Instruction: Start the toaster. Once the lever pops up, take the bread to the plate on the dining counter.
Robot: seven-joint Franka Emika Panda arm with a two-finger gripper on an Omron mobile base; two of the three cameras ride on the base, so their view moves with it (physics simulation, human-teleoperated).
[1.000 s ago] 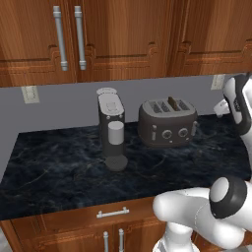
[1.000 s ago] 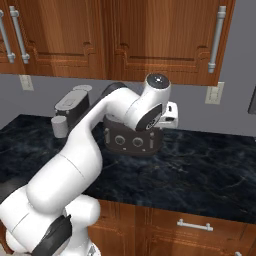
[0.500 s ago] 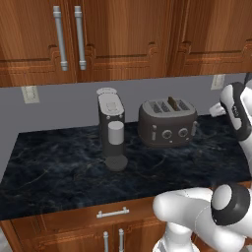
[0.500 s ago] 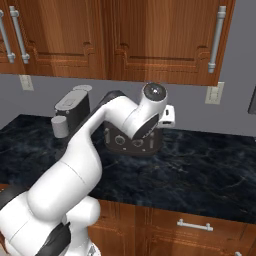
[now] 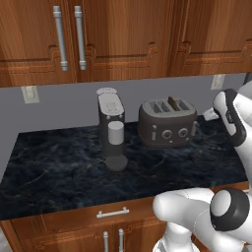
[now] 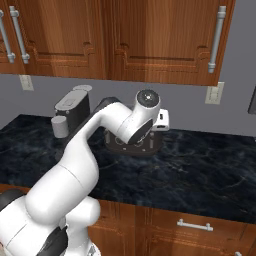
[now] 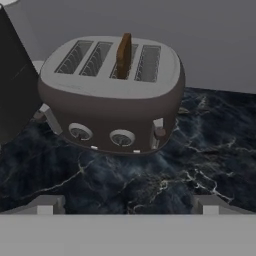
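The dark grey toaster [image 7: 112, 95] stands on the black marbled counter against the grey wall, its two round knobs facing me. A dark brown bread [image 7: 124, 55] slice stands upright in a middle slot, its top poking out. A small lever [image 7: 158, 131] shows at the right of the toaster's front. My gripper [image 7: 127, 207] is open and holds nothing, hovering a little in front of the toaster and aimed at it. In the left base view the toaster [image 5: 167, 123] sits left of my wrist [image 5: 231, 115]. My arm hides most of the toaster [image 6: 134, 146] in the right base view. The plate and the dining counter are out of view.
A tall grey coffee machine [image 5: 110, 125] with a white cup stands just left of the toaster. Wooden wall cabinets [image 5: 123, 39] hang above. Wall outlets [image 5: 30, 93] sit on the grey backsplash. Drawers with silver handles [image 5: 113, 212] run below the counter edge.
My hand has sunk a little and eased toward the toaster. The jaws stay open. The toaster, the bread and the coffee machine have not moved.
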